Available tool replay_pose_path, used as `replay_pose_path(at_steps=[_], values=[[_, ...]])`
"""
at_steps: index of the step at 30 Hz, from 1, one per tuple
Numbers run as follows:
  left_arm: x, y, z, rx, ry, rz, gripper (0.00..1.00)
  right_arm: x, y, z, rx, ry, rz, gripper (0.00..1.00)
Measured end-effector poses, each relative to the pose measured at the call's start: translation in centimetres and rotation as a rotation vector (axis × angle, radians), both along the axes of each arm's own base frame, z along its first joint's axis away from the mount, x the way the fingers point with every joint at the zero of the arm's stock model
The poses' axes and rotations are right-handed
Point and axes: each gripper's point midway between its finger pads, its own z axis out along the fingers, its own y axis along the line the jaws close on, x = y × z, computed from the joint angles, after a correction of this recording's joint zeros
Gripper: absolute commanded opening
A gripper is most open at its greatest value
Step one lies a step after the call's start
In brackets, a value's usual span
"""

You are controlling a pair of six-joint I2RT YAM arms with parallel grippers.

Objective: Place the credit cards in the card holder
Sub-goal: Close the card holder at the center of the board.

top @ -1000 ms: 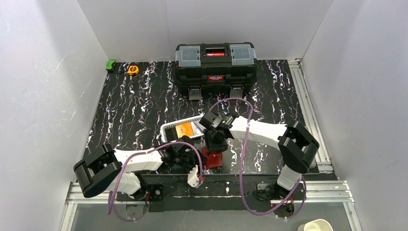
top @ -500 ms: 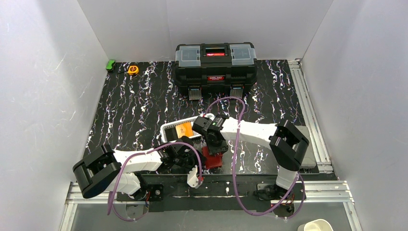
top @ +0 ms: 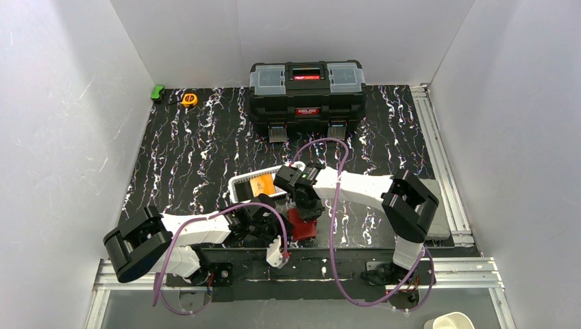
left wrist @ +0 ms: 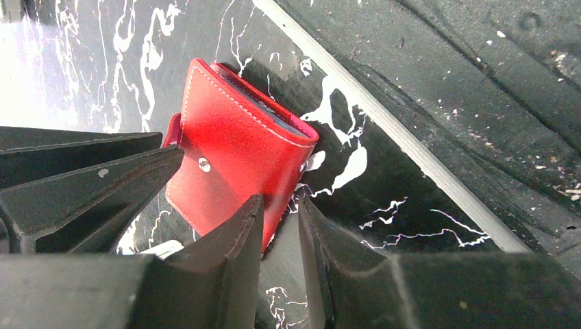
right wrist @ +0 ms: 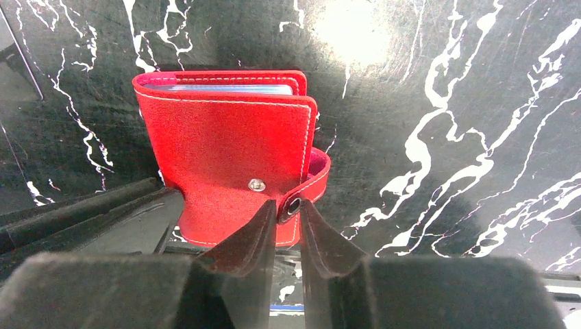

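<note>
The red card holder (top: 305,229) sits folded near the table's front edge. It shows in the left wrist view (left wrist: 233,151) and in the right wrist view (right wrist: 226,151). A light blue-grey card edge (right wrist: 233,89) shows inside its fold. My left gripper (top: 286,230) (left wrist: 279,205) is closed to a narrow gap on the holder's side edge. My right gripper (top: 306,214) (right wrist: 288,205) is shut on the holder's snap tab (right wrist: 316,175). An orange card (top: 261,185) lies in the white basket (top: 238,184) just behind.
A big black toolbox (top: 306,90) stands at the back. An orange tape measure (top: 189,99) and a green object (top: 158,92) lie at the back left. A metal rail (left wrist: 411,144) runs along the front edge beside the holder.
My right arm has swung left and its gripper has come in over the card holder's tab. The left arm and the holder have stayed in place.
</note>
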Motion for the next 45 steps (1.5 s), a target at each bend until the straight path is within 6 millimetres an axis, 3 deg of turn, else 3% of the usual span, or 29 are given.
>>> replay_pose_path(at_steps=[13, 27, 45], values=[[0.0, 0.0, 0.0, 0.000, 0.000, -0.001, 0.25, 0.2, 0.0, 0.0, 0.000, -0.010, -0.002, 0.02], [-0.1, 0.0, -0.1, 0.004, 0.000, -0.002, 0.24, 0.2, 0.3, 0.4, 0.093, -0.007, 0.026, 0.01], [-0.1, 0.1, -0.1, 0.009, -0.002, -0.001, 0.24, 0.0, 1.7, -0.6, 0.192, 0.079, 0.100, 0.01]])
